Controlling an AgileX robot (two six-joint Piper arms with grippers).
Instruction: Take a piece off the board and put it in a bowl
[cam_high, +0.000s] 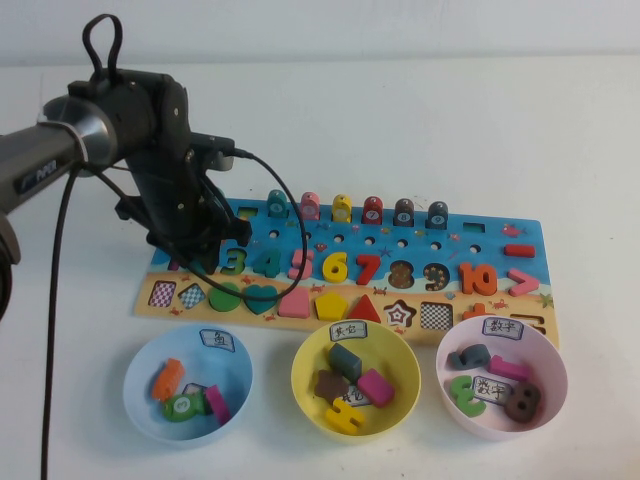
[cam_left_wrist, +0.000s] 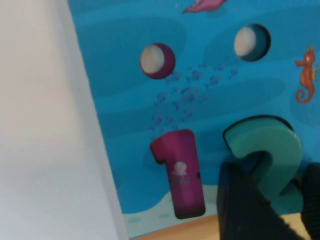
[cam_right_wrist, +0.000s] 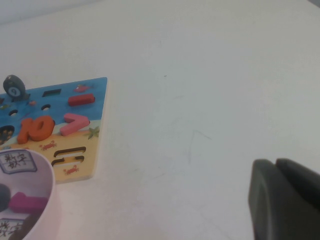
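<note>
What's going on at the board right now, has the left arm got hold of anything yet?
The left gripper is down over the left end of the board, its jaws open on either side of the lower part of the teal "2", which still sits in its slot beside the magenta "1". Nothing is lifted yet. The pink bowl waits near the board's right end, already holding a few pieces. The right gripper is parked over bare table beyond that end, jaws shut.

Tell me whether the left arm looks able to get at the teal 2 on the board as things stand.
Probably yes. The left gripper is open right over the teal 2, a finger on either side, with the 2's lower part between them. The magenta 1 sits beside it but apart. The right gripper is parked off the board.
</note>
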